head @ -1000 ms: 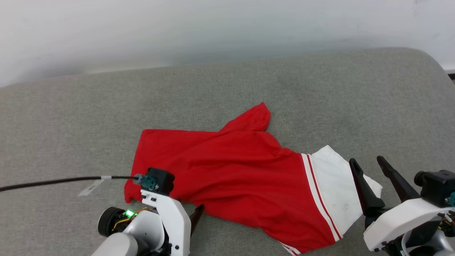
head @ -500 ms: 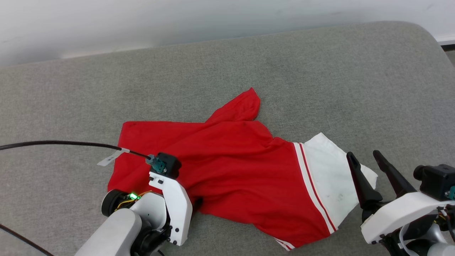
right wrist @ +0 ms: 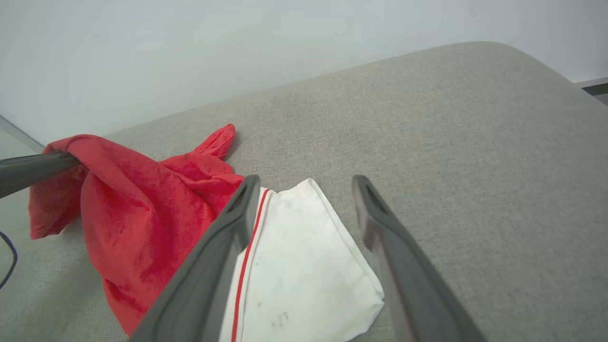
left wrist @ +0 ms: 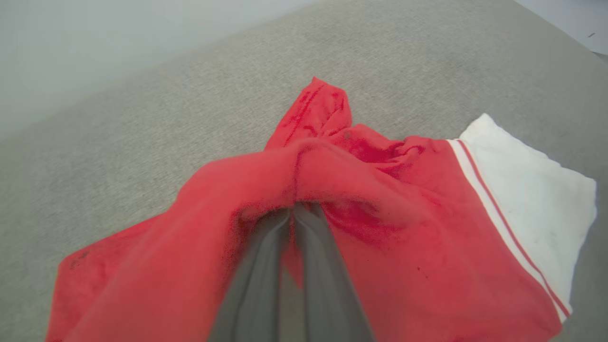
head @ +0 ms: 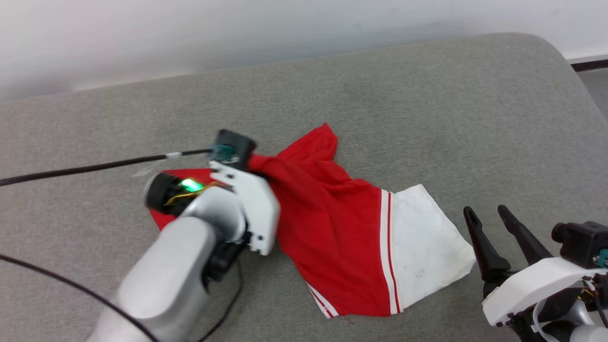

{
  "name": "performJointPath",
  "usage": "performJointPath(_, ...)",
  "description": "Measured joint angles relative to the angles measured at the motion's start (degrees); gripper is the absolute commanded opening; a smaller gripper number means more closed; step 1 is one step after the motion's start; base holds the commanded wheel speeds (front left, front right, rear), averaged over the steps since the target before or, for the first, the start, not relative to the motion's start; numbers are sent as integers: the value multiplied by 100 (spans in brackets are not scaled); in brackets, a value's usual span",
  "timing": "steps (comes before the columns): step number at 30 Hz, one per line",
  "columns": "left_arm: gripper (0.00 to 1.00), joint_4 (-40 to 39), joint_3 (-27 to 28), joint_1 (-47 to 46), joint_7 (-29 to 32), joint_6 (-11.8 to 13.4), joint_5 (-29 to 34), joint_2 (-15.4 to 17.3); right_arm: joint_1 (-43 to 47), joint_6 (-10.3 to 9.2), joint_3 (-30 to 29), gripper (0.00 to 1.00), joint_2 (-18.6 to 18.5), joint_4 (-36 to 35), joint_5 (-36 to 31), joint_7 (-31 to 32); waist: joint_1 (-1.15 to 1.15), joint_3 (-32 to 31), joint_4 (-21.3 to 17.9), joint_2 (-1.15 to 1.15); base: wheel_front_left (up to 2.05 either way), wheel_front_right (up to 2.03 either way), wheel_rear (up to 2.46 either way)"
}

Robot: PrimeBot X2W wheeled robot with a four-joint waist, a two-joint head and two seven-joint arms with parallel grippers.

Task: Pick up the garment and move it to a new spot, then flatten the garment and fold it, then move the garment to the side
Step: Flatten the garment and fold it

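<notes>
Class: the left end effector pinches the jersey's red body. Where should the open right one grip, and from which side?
Probably the white sleeve at its free corner, from the robot's right, low over the cushion. The sleeve lies flat, hem towards the right end effector, whose jaws stand open beside it, far from the lifted red bunch of the jersey.

Bare grey worktop (head: 427,95) from ten to three o'clock; shirt (head: 332,223) heaped at centre, black cable (head: 95,167) crossing at nine o'clock.

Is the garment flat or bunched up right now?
Bunched: the left end effector pinches a red fold of the garment into a raised ridge; its white sleeve lies flat.
</notes>
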Motion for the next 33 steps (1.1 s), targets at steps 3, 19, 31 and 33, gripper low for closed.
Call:
performJointPath(3,0,99,-294,-172,-52,-165,77,-301,4,0,-34,100,1,23,41,0,0,-2,-78,0,0,0,0)
performJointPath(19,100,1344,-1496,52,-503,-873,121,-1161,-61,0,-105,100,5,-101,34,-54,0,119,-171,0,0,0,0)
performJointPath(31,100,144,-1001,1153,-1201,-187,-124,-656,179,0,-294,100,7,-214,-24,154,0,-404,338,0,0,0,0)
performJointPath(33,100,-146,-883,1346,-1172,-53,-211,-504,199,0,-312,100,7,-260,-24,180,0,-481,434,0,0,0,0)
